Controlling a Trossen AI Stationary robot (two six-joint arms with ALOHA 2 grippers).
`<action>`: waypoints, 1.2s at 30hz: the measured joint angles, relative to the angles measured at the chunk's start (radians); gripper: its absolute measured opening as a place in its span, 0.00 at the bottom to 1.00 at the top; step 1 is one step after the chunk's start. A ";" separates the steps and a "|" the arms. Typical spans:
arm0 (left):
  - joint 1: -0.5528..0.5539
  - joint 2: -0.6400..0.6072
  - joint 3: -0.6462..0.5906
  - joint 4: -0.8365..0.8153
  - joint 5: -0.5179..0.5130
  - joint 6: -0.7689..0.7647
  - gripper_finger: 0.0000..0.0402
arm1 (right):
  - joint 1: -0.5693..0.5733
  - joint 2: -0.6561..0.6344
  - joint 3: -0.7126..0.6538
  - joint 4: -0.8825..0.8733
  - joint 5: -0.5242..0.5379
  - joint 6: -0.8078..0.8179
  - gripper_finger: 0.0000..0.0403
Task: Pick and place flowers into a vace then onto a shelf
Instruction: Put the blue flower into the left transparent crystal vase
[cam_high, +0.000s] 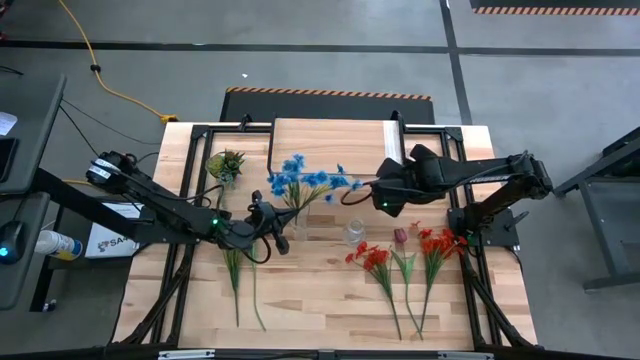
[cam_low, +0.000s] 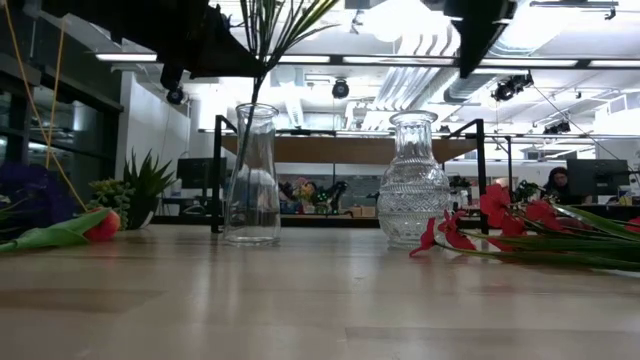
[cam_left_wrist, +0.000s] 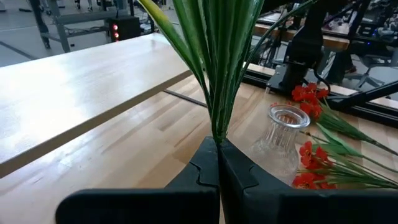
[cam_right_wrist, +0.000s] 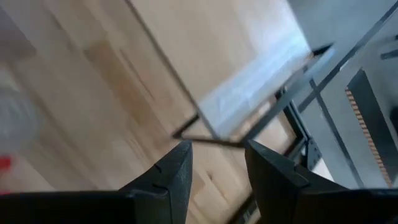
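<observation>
Behind the light wood-plank counter (cam_high: 320, 300) lay a grey concrete floor with a yellow cable, and the level view looked into a workshop with ceiling lights. At the counter's far edge stood the low wood-topped shelf with thin black legs (cam_high: 335, 135). In front of the shelf stood a tall, smooth clear glass vase (cam_low: 251, 175), and beside it a shorter ribbed clear glass vase (cam_low: 412, 180). The left hand (cam_high: 268, 222) hovered near the tall vase, its fingers pressed shut on the green stems of the blue-bloomed artificial flowers (cam_high: 303, 180), whose heads spread toward the shelf. The right hand (cam_high: 385, 190) hung above the counter just in front of the shelf, its two dark fingers (cam_right_wrist: 171, 171) parted with nothing between them. Red and orange long-stemmed flowers (cam_high: 405, 255) lay flat on the counter on the ribbed vase's side, farther from the shelf. A small green spiky plant (cam_high: 225, 164) sat near the shelf's left corner.
</observation>
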 joint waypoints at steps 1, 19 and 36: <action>0.000 0.000 0.000 0.000 0.000 0.000 0.07 | 0.000 0.000 0.000 -0.015 -0.012 0.000 0.35; 0.000 0.000 0.000 -0.039 -0.005 -0.004 0.07 | 0.001 -0.034 0.000 -0.014 -0.562 -0.094 0.35; 0.000 0.000 0.000 -0.056 -0.004 -0.024 0.11 | 0.112 -0.034 0.000 -0.010 -0.728 -0.041 0.35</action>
